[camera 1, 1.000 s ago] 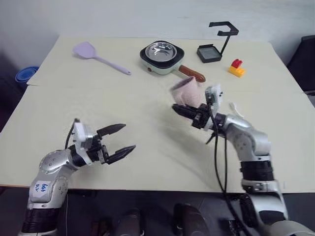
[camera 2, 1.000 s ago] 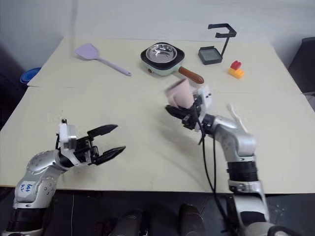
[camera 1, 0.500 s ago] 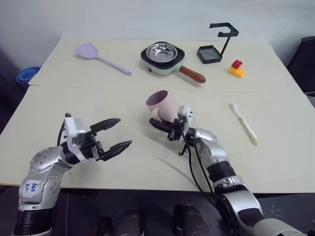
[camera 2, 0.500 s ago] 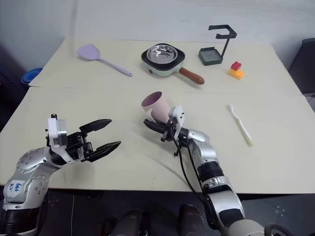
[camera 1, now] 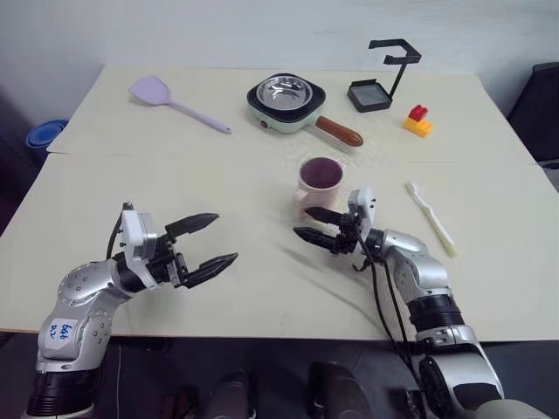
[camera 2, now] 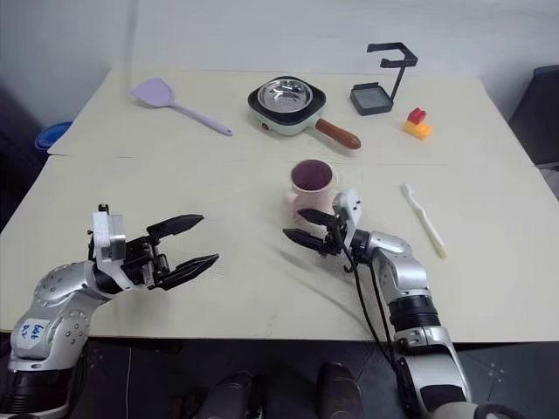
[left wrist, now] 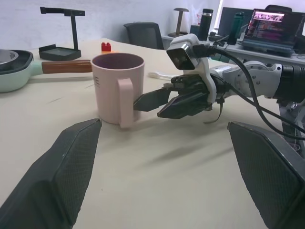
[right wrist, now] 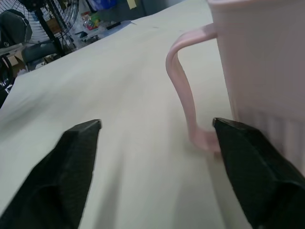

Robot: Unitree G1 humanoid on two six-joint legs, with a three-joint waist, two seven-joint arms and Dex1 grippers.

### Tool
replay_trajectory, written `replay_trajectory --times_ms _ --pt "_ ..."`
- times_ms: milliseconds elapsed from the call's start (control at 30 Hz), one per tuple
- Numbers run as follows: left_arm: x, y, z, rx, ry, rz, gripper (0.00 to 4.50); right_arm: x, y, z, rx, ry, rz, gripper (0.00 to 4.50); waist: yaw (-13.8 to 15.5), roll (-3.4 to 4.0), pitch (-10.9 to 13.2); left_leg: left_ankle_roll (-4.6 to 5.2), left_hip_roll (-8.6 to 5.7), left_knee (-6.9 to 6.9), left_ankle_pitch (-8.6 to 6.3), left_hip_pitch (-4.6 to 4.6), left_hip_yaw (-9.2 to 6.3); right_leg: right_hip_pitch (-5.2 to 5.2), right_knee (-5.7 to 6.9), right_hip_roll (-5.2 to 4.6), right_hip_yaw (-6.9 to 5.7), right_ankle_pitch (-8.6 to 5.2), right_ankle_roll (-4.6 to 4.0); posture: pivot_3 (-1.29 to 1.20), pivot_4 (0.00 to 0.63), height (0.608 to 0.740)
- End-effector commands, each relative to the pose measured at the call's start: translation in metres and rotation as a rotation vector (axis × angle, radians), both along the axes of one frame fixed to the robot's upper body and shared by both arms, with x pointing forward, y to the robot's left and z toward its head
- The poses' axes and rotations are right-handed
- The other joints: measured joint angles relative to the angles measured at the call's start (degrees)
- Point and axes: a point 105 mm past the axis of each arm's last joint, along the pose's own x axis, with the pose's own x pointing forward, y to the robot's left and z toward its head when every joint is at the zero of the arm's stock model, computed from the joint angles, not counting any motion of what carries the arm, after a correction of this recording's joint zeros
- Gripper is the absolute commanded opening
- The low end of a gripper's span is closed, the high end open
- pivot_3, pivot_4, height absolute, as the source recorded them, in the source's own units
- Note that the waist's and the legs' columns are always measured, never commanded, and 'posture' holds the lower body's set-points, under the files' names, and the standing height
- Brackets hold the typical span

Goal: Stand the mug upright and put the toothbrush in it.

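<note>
The pale pink mug (camera 1: 319, 182) stands upright on the table near the middle, its maroon inside showing and its handle (right wrist: 183, 86) turned toward me. My right gripper (camera 1: 306, 223) is open just in front of the mug, low over the table. In the right wrist view the handle stands between its spread fingers (right wrist: 76, 167). The cream-white toothbrush (camera 1: 432, 218) lies flat on the table to the right of my right arm. My left gripper (camera 1: 225, 238) hovers open and empty at the front left, well away from the mug (left wrist: 114, 86).
A mint-green pan (camera 1: 284, 100) with a brown handle sits behind the mug. A lilac spatula (camera 1: 175, 103) lies at the back left. A black stand (camera 1: 384, 78) and a red-and-yellow brick (camera 1: 418, 120) are at the back right.
My right gripper came down with the tilted mug, set it upright on the table and opened off its handle. The left arm has stayed where it was.
</note>
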Motion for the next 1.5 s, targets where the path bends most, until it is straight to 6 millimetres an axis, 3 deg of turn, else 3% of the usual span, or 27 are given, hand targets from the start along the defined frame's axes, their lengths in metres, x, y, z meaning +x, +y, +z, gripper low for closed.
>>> replay_trajectory --times_ms 33,133,333,400,533,600,667,733,800,867,1000,1100,1333,1500 --pt "-0.003 0.002 0.005 0.013 -0.026 -0.005 4.50 -0.015 -0.008 0.005 -0.068 -0.073 0.063 4.47 0.28 0.00 0.00 0.01 -0.01 0.00 0.00 0.00 -0.03 0.00 0.00 -0.01 -0.01 0.00 0.00 0.00 0.150 0.740" --pt "-0.004 0.005 0.003 0.016 -0.010 -0.004 4.50 -0.024 -0.028 0.012 -0.107 -0.119 0.040 4.47 0.43 0.00 0.00 0.05 -0.08 0.01 -0.02 -0.03 -0.03 0.01 -0.02 -0.08 -0.02 0.00 0.00 0.00 0.150 0.740" --pt "-0.009 0.006 0.001 0.056 -0.002 -0.033 4.50 -0.051 -0.097 0.026 -0.169 -0.210 -0.070 4.47 1.22 -0.01 0.01 0.07 -0.08 0.01 -0.04 -0.03 -0.01 0.01 -0.07 -0.08 -0.02 0.00 0.00 0.00 0.150 0.740" --pt "-0.012 0.006 0.001 0.065 0.006 -0.051 4.50 -0.062 -0.124 0.024 -0.220 -0.247 -0.139 4.47 1.63 -0.01 0.01 0.08 -0.07 0.00 -0.05 -0.03 0.01 0.02 -0.11 -0.07 -0.02 0.00 0.01 0.00 0.150 0.740" --pt "-0.018 0.005 -0.004 0.067 0.029 -0.072 4.50 -0.086 -0.208 0.013 -0.356 -0.328 -0.470 4.47 1.88 -0.02 0.02 0.12 -0.10 0.01 -0.07 0.02 0.02 0.13 -0.22 -0.07 -0.03 0.04 0.07 0.00 0.150 0.740" --pt "-0.018 0.004 -0.007 0.070 0.033 -0.072 4.50 -0.104 -0.234 0.004 -0.422 -0.320 -0.536 4.47 2.13 0.00 0.02 0.14 -0.13 0.01 -0.08 0.04 0.01 0.17 -0.26 -0.08 -0.02 0.05 0.10 0.00 0.150 0.740" --pt "-0.019 0.004 -0.008 0.068 0.035 -0.072 4.50 -0.113 -0.244 -0.002 -0.447 -0.307 -0.562 4.47 2.05 0.00 0.03 0.16 -0.12 0.00 -0.08 0.07 0.05 0.19 -0.29 -0.07 0.01 0.06 0.10 0.00 0.150 0.740" --pt "-0.019 0.001 -0.007 0.044 0.046 -0.092 4.50 -0.124 -0.266 -0.004 -0.413 -0.270 -0.696 4.47 1.60 -0.02 0.04 0.16 -0.09 0.00 -0.08 0.22 0.11 0.27 -0.34 -0.06 0.06 0.06 0.10 0.00 0.150 0.740" --pt "-0.017 -0.001 -0.005 0.040 0.033 -0.096 4.50 -0.132 -0.272 -0.010 -0.380 -0.184 -0.722 4.47 1.50 0.00 0.04 0.14 -0.04 -0.15 -0.11 0.57 0.27 0.45 -0.43 -0.08 0.21 0.05 0.09 0.00 0.150 0.740" --pt "-0.013 -0.002 -0.005 0.052 0.014 -0.085 4.50 -0.126 -0.274 -0.005 -0.381 -0.200 -0.757 4.47 1.31 0.01 0.04 0.07 0.03 -0.21 -0.16 0.78 0.31 0.59 -0.49 -0.05 0.22 0.02 0.05 0.00 0.150 0.740" --pt "-0.005 -0.003 -0.005 0.068 -0.010 -0.074 4.50 -0.071 -0.275 0.018 -0.493 -0.099 -0.846 4.47 0.14 0.21 0.09 0.09 0.09 -0.12 -0.25 0.86 0.60 0.47 -0.34 -0.08 0.51 0.03 0.04 0.00 0.150 0.740" --pt "-0.006 -0.005 -0.007 0.072 0.010 -0.101 4.50 -0.041 -0.257 0.031 -0.517 -0.004 -0.776 4.47 0.01 0.38 0.09 0.07 0.13 -0.14 -0.26 0.80 0.72 0.25 -0.22 -0.08 0.66 0.00 -0.03 0.00 0.150 0.740" --pt "-0.009 -0.008 -0.009 0.073 0.031 -0.088 4.50 0.005 -0.232 0.033 -0.700 0.237 -0.719 4.47 0.86 0.35 0.15 0.04 0.24 0.01 -0.37 0.57 0.70 0.15 -0.05 0.18 0.61 -0.05 -0.11 0.00 0.150 0.740" --pt "-0.016 -0.009 -0.011 0.072 0.037 -0.092 4.50 0.021 -0.233 0.026 -0.829 0.334 -0.708 3.32 1.21 0.36 0.15 0.14 0.22 0.09 -0.41 0.52 0.80 0.12 -0.10 0.11 0.65 -0.01 -0.04 0.00 0.150 0.740"
